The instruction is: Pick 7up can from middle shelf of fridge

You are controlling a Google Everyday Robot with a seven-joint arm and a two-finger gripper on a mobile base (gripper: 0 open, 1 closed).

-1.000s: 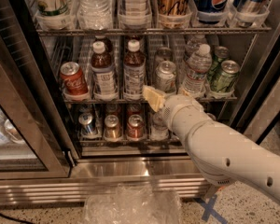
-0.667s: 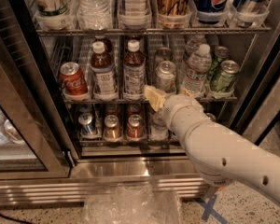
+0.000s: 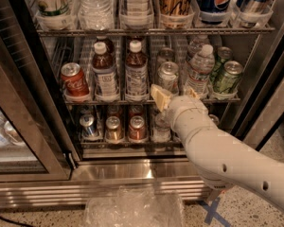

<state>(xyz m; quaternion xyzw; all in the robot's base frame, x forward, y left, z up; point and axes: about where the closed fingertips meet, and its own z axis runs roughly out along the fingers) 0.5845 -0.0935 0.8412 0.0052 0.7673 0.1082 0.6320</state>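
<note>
1. 7up can [image 3: 169, 75]: upright, long axis vertical, shiny silver top up. Stands just above and behind the hand, on the middle shelf [image 3: 109, 101], a wire-grid rack in the fridge [image 3: 132, 171].
2. Hidden: the can's foot sits behind the hand. Its print is too faint to read. A second pale can stands deeper in the same lane, mostly covered.
3. Hand [image 3: 176, 94]: fingers spread apart. One cream finger [image 3: 159, 97] sits low at the can's left. The other shows only as a small tip at the can's right. Nothing pinched between them. Whether either finger touches the can, cannot tell.
4. Left of the hand: two brown bottles [image 3: 136, 72] with white caps; farther left, a red cola can [image 3: 75, 79].
5. Right of the hand: a clear water bottle [image 3: 199, 70], then green cans [image 3: 227, 77].
6. Below the hand: a row of short cans [image 3: 113, 129] on the lower rack, its right end covered by the arm [image 3: 227, 155].
7. Arm runs down and right from the hand, cut off at the frame edge. The top row of drinks is cut off above.
</note>
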